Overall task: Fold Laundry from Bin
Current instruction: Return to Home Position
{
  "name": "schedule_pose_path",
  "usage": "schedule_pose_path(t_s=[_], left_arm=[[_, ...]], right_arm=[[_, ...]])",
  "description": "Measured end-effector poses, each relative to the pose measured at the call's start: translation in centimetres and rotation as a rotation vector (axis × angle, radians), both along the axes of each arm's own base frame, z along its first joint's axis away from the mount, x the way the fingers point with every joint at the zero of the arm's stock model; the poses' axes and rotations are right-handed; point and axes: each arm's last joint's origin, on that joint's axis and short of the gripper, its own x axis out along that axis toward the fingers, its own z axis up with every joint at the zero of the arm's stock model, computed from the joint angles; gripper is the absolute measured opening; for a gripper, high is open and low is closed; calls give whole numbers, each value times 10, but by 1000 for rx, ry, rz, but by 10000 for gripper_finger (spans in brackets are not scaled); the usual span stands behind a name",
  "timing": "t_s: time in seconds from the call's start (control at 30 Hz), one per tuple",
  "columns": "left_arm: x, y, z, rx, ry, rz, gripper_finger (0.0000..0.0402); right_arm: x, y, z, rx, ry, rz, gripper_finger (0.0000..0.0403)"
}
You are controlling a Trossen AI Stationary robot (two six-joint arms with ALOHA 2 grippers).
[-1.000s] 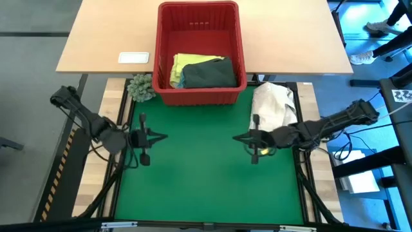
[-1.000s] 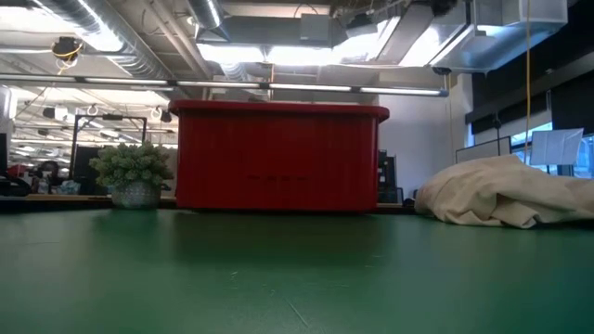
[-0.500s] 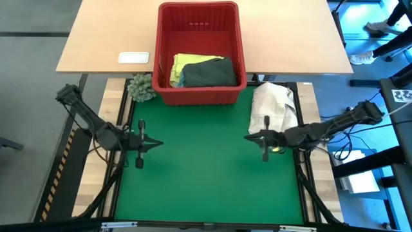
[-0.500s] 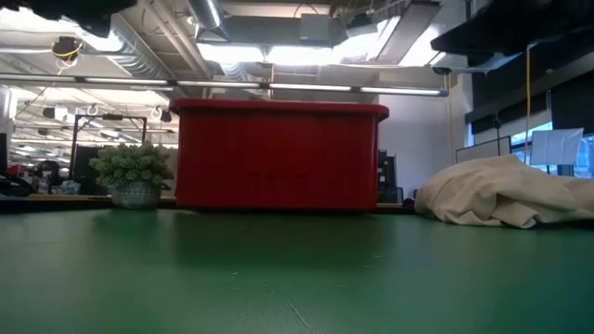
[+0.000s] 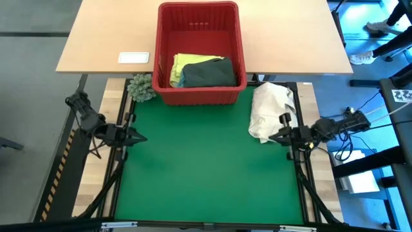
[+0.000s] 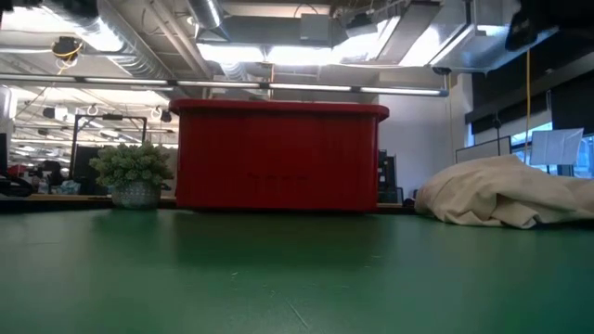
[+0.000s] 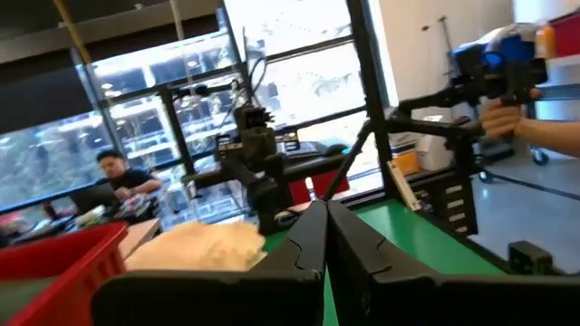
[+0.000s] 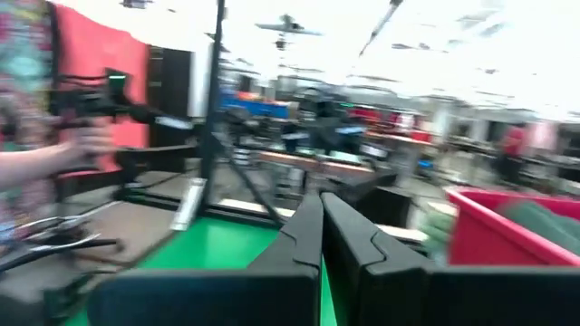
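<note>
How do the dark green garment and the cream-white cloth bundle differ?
The dark green garment lies folded flat inside the red slotted plastic crate; the cream-white cloth bundle sits crumpled on the green mat outside it. Both are soft cloth; the left gripper and right gripper hold neither.

The bin point(image 5: 199, 33) is smooth plastic, the laundry point(image 5: 207, 72) soft matt cloth.
</note>
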Motion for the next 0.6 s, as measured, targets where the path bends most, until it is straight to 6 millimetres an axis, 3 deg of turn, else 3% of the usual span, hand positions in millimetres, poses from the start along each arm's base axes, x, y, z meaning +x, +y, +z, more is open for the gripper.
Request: schedule_pose_path(t_s=[0.13, 0.3, 0.47, 0.6], left_arm=[[-2, 3, -22, -29, 13, 22, 0], [3, -1, -54, -42, 22, 15, 0], [8, -6, -80, -66, 38, 13, 0], [8, -7, -82, -108, 68, -18, 0]], right_arm=[[-5, -5, -24, 26, 1, -112, 5], [-1, -3, -55, 29, 34, -96, 5], [2, -4, -68, 49, 156, -156, 5], [2, -5, -68, 68, 163, -161, 5]])
